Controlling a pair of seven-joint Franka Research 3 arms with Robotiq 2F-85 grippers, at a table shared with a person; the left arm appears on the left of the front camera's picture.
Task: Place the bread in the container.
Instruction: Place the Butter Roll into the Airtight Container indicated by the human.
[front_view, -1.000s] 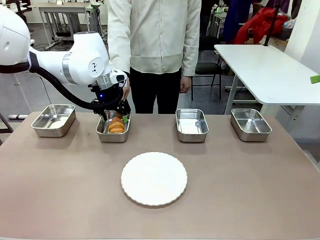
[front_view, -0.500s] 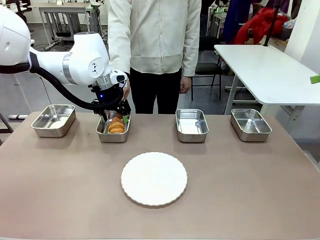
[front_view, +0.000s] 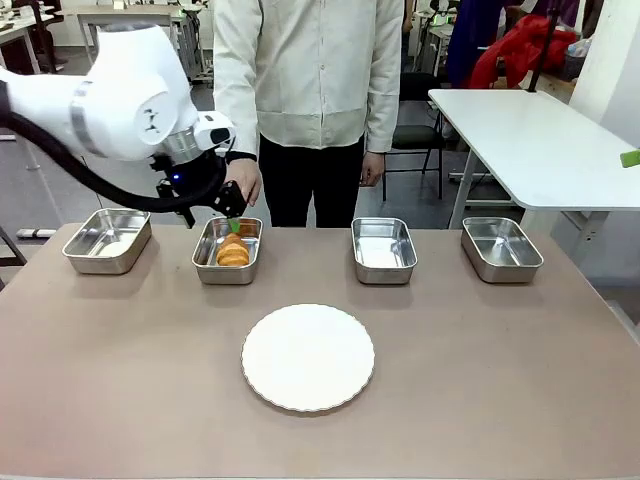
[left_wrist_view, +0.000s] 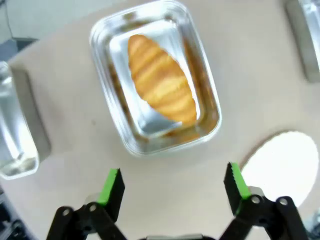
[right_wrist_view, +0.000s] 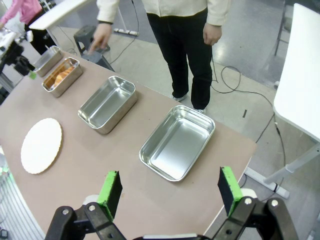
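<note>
So the left tool (left_wrist_view: 172, 187) has just let go and pulled up: a second ago it was down in the tray with its green pads either side of the croissant, and now it's lifted clear, hanging above the far edge of the worktop (front_view: 480, 400) with its fingers spread wide apart and nothing between them. The bread (front_view: 233, 251) stayed put when the arm rose, which is the bit that matters. It's lying flat inside the container (front_view: 205, 266), the second steel tray from the left end of the row along the far edge. From the left wrist view you can see the bread (left_wrist_view: 161, 78) sitting diagonally on the tray floor, fully within the rim of the container (left_wrist_view: 150, 147), not propped on a wall or hanging over. The right tool (right_wrist_view: 170, 192) is off by the right end of the worktop, also splayed open and empty, looking down at the two bare trays on that side. The white plate (front_view: 308, 357) in the middle of the worktop has nothing on it. The person (front_view: 310, 90) is standing at the far side with a hand down near the left arm, not touching the tray as far as I can tell. To me this looks basically done; only thing left is the arm backing away.
</note>
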